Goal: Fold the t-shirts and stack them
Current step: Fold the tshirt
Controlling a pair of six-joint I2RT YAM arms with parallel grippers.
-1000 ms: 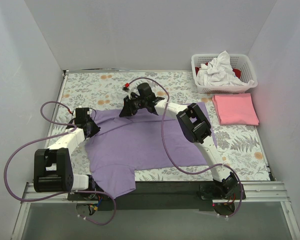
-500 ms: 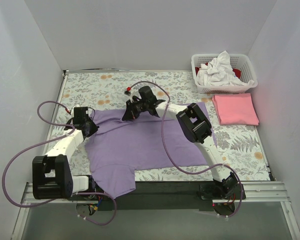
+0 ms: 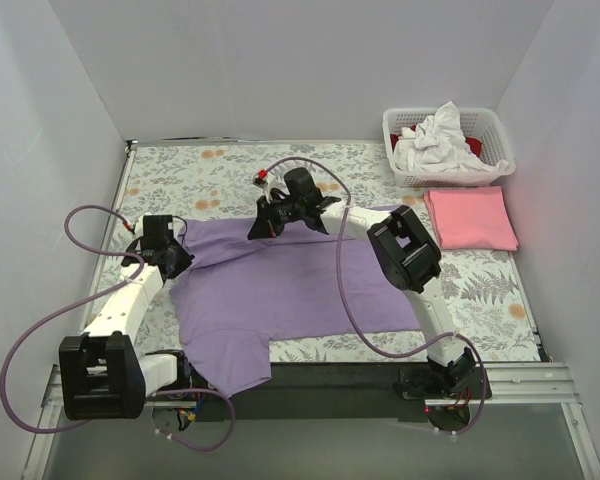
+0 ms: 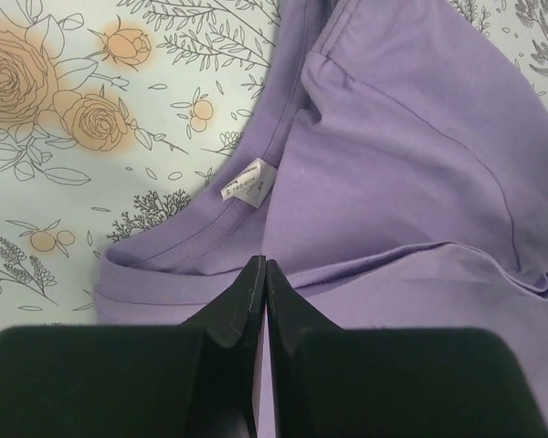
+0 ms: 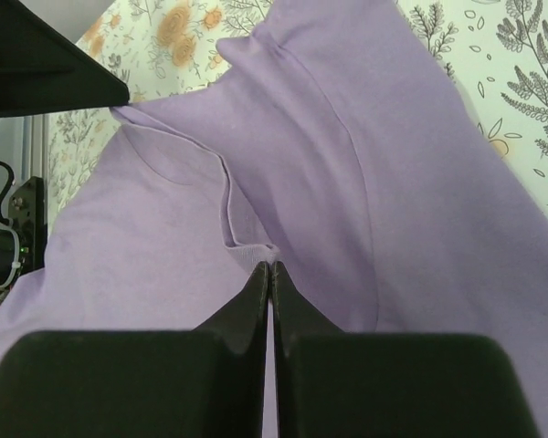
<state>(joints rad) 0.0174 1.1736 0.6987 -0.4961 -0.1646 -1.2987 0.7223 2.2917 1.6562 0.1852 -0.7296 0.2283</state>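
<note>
The lavender-purple t-shirt (image 3: 280,290) lies spread on the floral cloth, its lower part hanging over the near edge. My left gripper (image 3: 177,262) is shut on the shirt's left edge; in the left wrist view the jaws (image 4: 265,265) pinch a fold of the purple shirt (image 4: 411,164) near its label. My right gripper (image 3: 263,228) is shut on the shirt's far edge; in the right wrist view it (image 5: 270,266) pinches a hem of the shirt (image 5: 365,182). A folded pink t-shirt (image 3: 470,218) lies at the right. White (image 3: 435,140) and red (image 3: 472,146) shirts sit in the basket.
The white lattice basket (image 3: 495,130) stands at the back right corner. The floral cloth (image 3: 200,170) covers the table. White walls close in the left, back and right sides. The left arm's base (image 3: 102,375) and purple cables sit at the near left.
Both grippers have lifted the shirt's held edges slightly. The left arm base has swung down and left; the right arm's elbow has shifted right.
</note>
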